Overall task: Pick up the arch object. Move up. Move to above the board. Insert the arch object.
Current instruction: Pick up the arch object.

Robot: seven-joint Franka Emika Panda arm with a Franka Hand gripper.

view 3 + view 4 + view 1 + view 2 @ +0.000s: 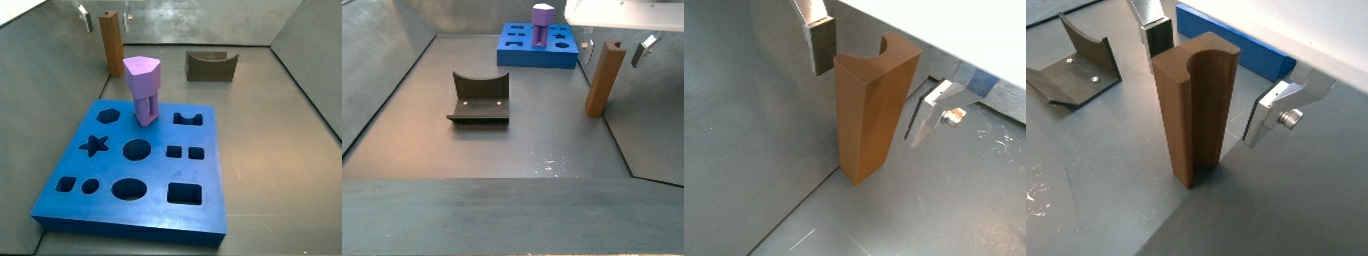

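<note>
Open gripper straddling the upright arch object, grasp not yet made.

The tall, slim orange-brown wooden arch object [1196,108] stands upright on the grey table [751,160], well apart from the large flat bright-blue board with cut-out holes [138,165], in which a lilac-purple post [144,88] already stands. The gripper [1216,72] brackets the column's top; its jaws are apart, with one silver finger [819,40] on each side and visible gaps in both wrist views. The main risk looks like an off-centre close: a finger meeting the column first could tip or twist so tall a piece. A skewed grip would then likely jam at the board's arch hole [189,118].
</note>
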